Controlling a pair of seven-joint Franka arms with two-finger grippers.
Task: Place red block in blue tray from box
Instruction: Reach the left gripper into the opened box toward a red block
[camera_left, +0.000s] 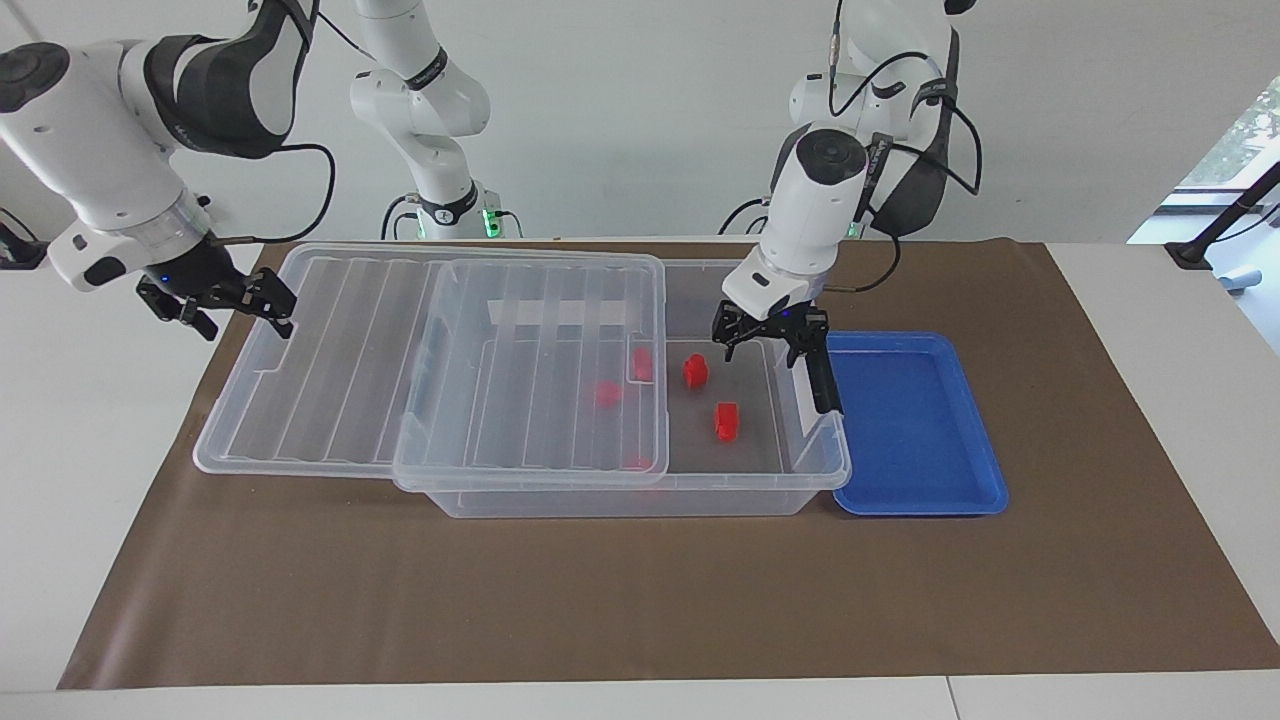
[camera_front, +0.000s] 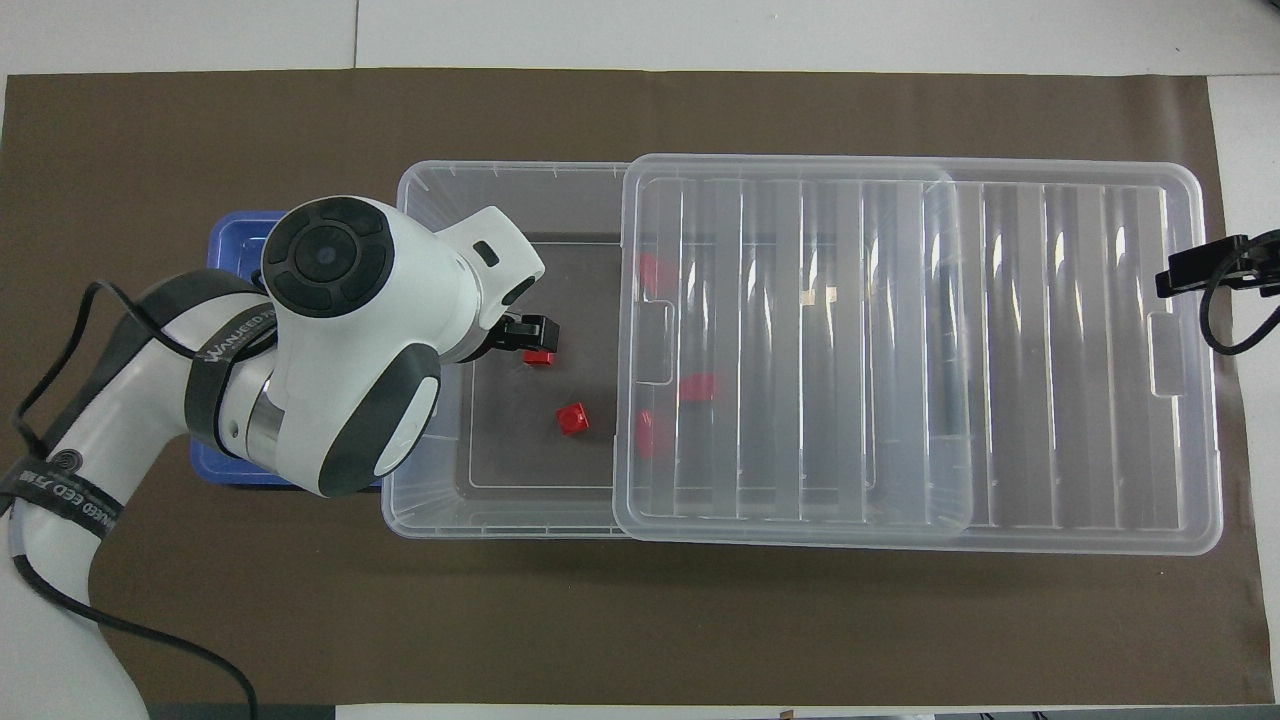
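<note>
Facing view: my left gripper (camera_left: 765, 343) hangs spread over the box (camera_left: 800, 470), lid (camera_left: 430, 370) slid aside, exposing the red block (camera_left: 694, 371); right gripper (camera_left: 235, 305) waits spread.

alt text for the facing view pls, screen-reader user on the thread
The left gripper, jaws open, hangs over the uncovered end of the clear box, just above a red block. The lid is slid toward the right arm's end, where the right gripper waits open; the blue tray beside the box holds nothing.
</note>
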